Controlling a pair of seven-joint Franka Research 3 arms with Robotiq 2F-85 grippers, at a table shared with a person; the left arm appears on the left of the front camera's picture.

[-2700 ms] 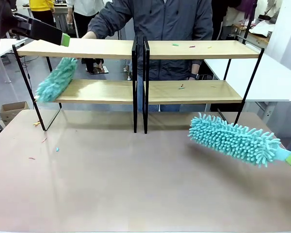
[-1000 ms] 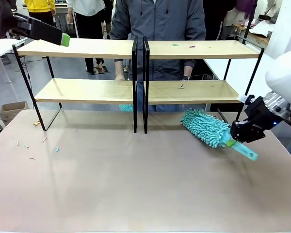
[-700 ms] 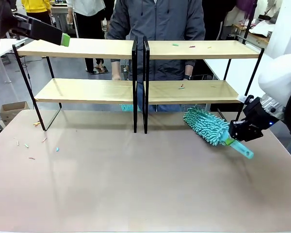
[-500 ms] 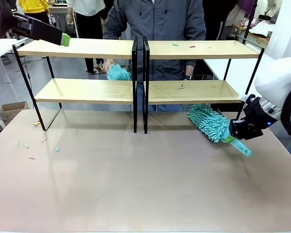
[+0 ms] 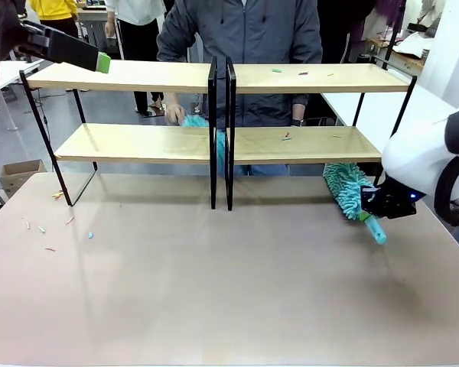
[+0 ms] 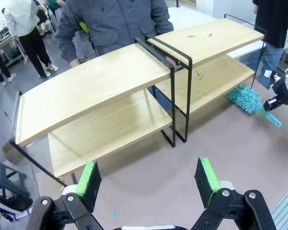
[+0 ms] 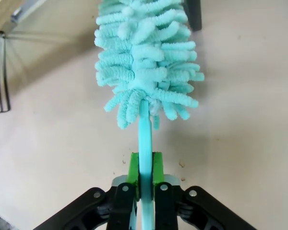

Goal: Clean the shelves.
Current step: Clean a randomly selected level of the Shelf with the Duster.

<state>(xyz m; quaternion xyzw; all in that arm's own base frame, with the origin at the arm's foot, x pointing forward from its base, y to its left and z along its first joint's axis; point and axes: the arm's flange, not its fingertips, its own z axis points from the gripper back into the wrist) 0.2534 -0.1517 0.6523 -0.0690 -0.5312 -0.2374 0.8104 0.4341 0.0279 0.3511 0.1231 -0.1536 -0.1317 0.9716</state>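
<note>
front: shelves [image 5: 138,76] at 12 o'clock; right gripper [image 5: 373,203] at 3 o'clock clamps duster [image 5: 344,186], head below lower board [image 5: 298,144] – should raise it onto the board, sweep flat | left wrist: left gripper [image 6: 149,177] jaws apart, empty | right wrist: handle [image 7: 145,139] pinched centrally; grip looks firm

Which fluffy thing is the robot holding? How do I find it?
Find the two wooden shelves on the table and go to their right end. By the bottom board there, a fluffy teal duster has its handle pinched in the right claw. The other teal duster is behind the shelves, in a person's hand.
</note>
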